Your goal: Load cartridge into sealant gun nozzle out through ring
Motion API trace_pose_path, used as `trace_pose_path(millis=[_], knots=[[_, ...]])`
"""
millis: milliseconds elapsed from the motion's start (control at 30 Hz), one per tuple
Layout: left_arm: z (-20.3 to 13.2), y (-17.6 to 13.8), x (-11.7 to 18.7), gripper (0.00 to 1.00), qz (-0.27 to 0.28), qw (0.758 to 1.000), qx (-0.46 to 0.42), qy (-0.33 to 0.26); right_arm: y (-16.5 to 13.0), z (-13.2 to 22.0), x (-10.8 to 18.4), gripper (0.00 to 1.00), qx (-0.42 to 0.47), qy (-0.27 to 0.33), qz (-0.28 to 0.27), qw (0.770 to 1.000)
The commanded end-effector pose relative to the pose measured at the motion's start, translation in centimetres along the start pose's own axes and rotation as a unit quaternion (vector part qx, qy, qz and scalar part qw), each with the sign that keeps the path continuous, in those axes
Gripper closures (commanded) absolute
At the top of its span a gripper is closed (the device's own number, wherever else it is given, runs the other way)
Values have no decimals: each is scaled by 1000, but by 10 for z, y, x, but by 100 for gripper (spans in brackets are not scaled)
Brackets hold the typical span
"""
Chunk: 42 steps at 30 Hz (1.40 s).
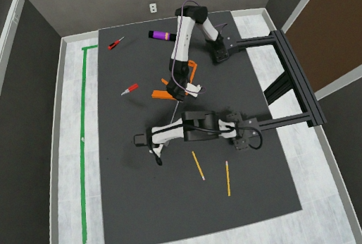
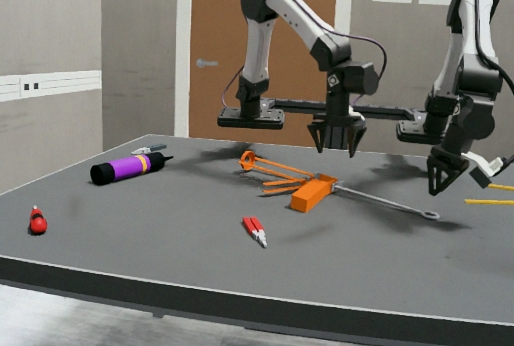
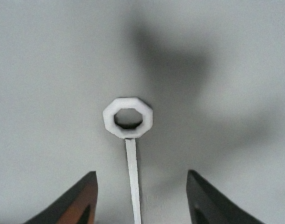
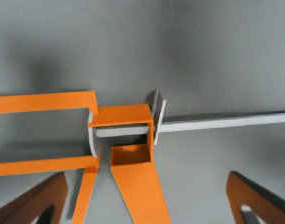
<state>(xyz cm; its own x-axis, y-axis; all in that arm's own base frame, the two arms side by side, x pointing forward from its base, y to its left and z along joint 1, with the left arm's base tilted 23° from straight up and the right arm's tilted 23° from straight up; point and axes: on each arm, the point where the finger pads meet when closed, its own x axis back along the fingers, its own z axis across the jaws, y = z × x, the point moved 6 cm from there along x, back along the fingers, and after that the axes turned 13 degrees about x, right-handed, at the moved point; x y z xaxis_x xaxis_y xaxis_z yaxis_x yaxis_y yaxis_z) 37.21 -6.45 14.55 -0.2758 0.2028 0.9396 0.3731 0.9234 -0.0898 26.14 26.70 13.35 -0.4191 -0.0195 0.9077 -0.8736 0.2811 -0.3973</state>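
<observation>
The orange gun (image 1: 163, 94) (image 2: 312, 196) (image 4: 140, 192) lies on the table, its frame without a cartridge. The grey plunger rod (image 1: 174, 113) (image 2: 385, 201) (image 3: 133, 175) (image 4: 223, 122) reaches far out behind; its plunger disc (image 4: 94, 140) is at the frame's rear. The thumb plate (image 4: 160, 117) stands just behind the handle. The purple cartridge (image 1: 160, 35) (image 2: 131, 168) lies apart, black nozzle (image 2: 169, 158) pointing toward the arms' side. My right gripper (image 2: 336, 153) (image 4: 146, 180) is open above the gun's rear. My left gripper (image 3: 142, 179) is partly open, empty, above the rod near its end ring (image 3: 108, 117).
Red pliers (image 1: 131, 88) (image 2: 253, 227) lie beyond the handle. A red screwdriver (image 1: 114, 44) (image 2: 37, 222) lies near the far corner. A grey tool (image 2: 148, 150) lies behind the cartridge. Two yellow pencils (image 1: 198, 166) (image 1: 228, 178) lie on the left arm's side.
</observation>
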Motion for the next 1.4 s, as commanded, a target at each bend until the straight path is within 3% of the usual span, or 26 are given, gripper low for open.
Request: trace_pose_path(millis=[0,467,500,1033,1367], knots=[[-6,1,4,50,-3,1000,-5,-13,4,10,-10,8,-7,12,-3,1000],[-6,1,4,50,-3,1000,-5,-13,5,7,-13,8,10,25,-12,1000],[-6,1,4,50,-3,1000,-5,-13,4,5,-12,27,6,19,-9,1000],[-6,1,4,50,-3,1000,-5,-13,7,8,-15,27,8,25,-12,1000],[-19,8,31,50,-45,991,-89,-91,-36,35,-28,27,-172,42,-38,983]])
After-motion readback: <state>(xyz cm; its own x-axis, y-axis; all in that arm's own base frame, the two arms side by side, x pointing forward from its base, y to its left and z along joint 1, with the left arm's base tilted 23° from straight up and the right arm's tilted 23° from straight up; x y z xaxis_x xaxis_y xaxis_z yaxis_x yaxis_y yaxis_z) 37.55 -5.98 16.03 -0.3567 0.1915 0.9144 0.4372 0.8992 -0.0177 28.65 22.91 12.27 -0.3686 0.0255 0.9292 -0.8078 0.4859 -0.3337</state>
